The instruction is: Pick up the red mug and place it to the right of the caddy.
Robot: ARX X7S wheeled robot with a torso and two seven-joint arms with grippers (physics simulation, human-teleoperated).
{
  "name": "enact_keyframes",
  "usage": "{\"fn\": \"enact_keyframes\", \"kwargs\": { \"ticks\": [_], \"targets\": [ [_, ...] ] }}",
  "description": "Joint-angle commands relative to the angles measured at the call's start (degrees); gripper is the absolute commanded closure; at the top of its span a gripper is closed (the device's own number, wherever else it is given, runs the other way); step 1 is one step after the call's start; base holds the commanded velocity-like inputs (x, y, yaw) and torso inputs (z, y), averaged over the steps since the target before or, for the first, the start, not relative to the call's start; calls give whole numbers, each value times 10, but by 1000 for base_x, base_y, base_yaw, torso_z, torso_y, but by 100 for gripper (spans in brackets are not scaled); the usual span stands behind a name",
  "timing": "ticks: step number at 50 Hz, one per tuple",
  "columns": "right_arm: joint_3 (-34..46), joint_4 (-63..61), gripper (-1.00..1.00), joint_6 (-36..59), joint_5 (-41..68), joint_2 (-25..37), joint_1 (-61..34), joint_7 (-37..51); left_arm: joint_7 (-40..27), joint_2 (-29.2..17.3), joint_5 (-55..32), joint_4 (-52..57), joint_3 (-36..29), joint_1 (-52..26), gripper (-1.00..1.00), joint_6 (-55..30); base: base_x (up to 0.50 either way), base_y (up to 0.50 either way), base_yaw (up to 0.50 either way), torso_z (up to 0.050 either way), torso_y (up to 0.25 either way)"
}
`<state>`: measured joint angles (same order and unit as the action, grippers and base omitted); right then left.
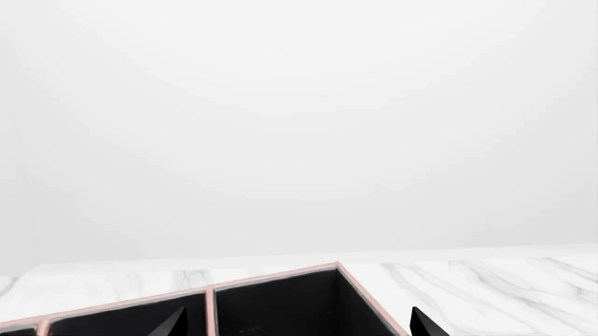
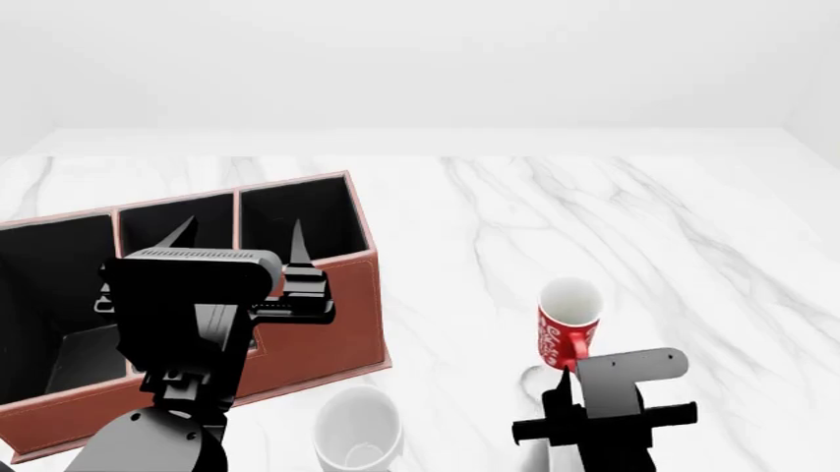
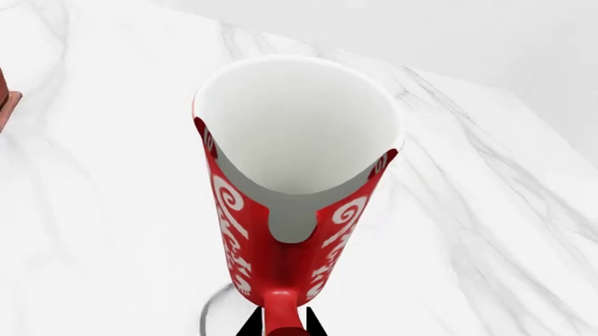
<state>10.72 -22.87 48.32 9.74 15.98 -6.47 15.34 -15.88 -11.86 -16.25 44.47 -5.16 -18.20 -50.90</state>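
The red mug with white swirls and a white inside is right of the caddy, a reddish-brown box with black-lined compartments. My right gripper is shut on the mug's red handle. In the right wrist view the two black fingertips sit on either side of the handle, and the mug appears slightly above the marble, with a shadow below it. My left gripper is open and empty over the caddy's right compartments. In the left wrist view its tips straddle a black compartment of the caddy.
A plain white mug stands on the marble table in front of the caddy's right corner, to the left of my right arm. The caddy's corner shows at the edge of the right wrist view.
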Motion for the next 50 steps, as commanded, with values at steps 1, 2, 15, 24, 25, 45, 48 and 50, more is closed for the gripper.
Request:
{"fn": "enact_keyframes", "kwargs": {
  "ticks": [1, 2, 15, 24, 25, 45, 48, 50],
  "targets": [
    [33, -42, 100, 46, -16, 46, -71, -37, -2, -2, -4, -4, -2, -2, -100, 1, 0, 0, 0, 0, 0],
    [35, -30, 100, 44, -11, 48, -83, -49, -3, -2, -4, -5, -3, -1, -100, 1, 0, 0, 0, 0, 0],
    [91, 304, 100, -84, 35, 1, -287, -215, -5, -5, -8, -7, -5, -3, -100, 3, 0, 0, 0, 0, 1],
    [114, 484, 100, -165, 34, -45, -367, -272, -7, -7, -12, -8, -5, -5, -100, 3, 0, 0, 0, 0, 0],
    [119, 520, 100, -182, 29, -53, -378, -276, -7, -7, -13, -8, -5, -4, -100, 3, 0, 0, 0, 0, 0],
    [164, 750, 100, -291, 17, -128, -447, -343, -11, -11, -18, -15, -9, -8, -100, 8, 0, 0, 0, 0, 1],
    [171, 750, 100, -294, 19, -132, -446, -353, -12, -11, -19, -15, -9, -8, -100, 8, 0, 0, 0, 0, 0],
    [175, 751, 100, -295, 21, -134, -444, -359, -12, -11, -20, -16, -10, -8, -100, 9, 0, 0, 0, 0, 0]
  ]
}}
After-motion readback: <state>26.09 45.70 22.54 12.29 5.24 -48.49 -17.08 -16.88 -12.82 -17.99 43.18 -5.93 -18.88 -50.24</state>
